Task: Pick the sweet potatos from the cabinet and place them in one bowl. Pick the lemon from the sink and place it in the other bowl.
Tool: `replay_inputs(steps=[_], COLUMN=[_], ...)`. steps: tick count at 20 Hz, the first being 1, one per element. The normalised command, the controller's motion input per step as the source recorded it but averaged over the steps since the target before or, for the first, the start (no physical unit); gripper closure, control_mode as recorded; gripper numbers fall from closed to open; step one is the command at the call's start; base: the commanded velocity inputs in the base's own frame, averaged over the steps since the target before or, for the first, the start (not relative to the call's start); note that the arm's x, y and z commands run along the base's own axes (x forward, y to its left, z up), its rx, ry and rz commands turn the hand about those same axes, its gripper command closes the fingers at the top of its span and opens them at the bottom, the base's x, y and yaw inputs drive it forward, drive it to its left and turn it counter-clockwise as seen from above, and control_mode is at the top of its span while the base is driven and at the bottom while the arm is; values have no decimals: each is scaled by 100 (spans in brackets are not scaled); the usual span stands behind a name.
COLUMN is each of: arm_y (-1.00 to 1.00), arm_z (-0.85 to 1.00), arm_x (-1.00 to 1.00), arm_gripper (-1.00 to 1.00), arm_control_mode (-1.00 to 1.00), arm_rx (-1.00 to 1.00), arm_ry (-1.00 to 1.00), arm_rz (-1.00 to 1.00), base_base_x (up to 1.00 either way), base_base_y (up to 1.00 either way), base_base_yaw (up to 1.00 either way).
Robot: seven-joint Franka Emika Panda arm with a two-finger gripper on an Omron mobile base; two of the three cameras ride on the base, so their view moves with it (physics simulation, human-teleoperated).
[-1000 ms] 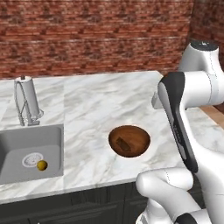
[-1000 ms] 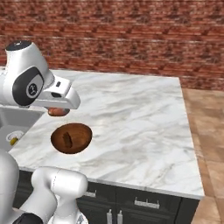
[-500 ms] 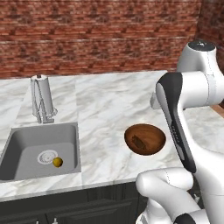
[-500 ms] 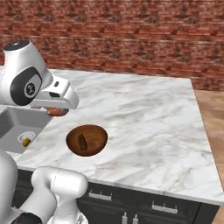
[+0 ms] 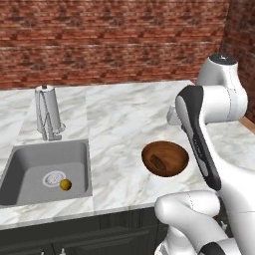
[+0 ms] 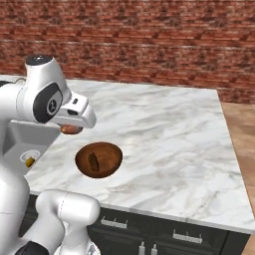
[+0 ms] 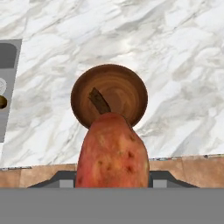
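My gripper (image 6: 72,125) is shut on a reddish-brown sweet potato (image 7: 113,153), which also shows under the hand as sweet potato (image 6: 70,130). It hangs above the counter, on the near side of the dark-brown wooden bowl (image 6: 98,159). In the hand view the bowl (image 7: 109,95) lies straight ahead. A second sweet potato (image 5: 158,161) lies inside the bowl (image 5: 165,158). The yellow lemon (image 5: 65,185) rests in the grey sink (image 5: 30,169) beside the white drain. The other bowl is out of view.
A chrome faucet (image 5: 48,113) stands behind the sink. The white marble counter (image 6: 164,129) runs right to an edge near the wooden floor. A red brick wall (image 5: 109,45) backs the counter. Dark cabinet fronts (image 6: 164,234) lie below the counter's front edge.
The whole picture has shifted: the base has driven left, so the sink and bowl now sit further right in both base views. The hold on the sweet potato is unchanged.
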Motion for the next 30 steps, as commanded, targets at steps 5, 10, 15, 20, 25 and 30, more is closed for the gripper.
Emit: replay_inputs(steps=[5, 10, 15, 20, 25, 30], arm_y=[0, 2, 0, 0, 0, 0], arm_z=[-43, -34, -31, -25, -26, -28], arm_x=[25, 9, 5, 1, 14, 27], arm_gripper=[100, 100, 100, 100, 100, 100], arm_control_mode=[-100, -100, -100, -100, -100, -100], arm_rx=[1, 0, 0, 0, 0, 0], arm_ry=[0, 0, 0, 0, 0, 0], arm_rz=[0, 0, 0, 0, 0, 0], base_base_x=[0, 0, 0, 0, 0, 0], base_base_y=[0, 0, 0, 0, 0, 0], base_base_yaw=[0, 0, 0, 0, 0, 0])
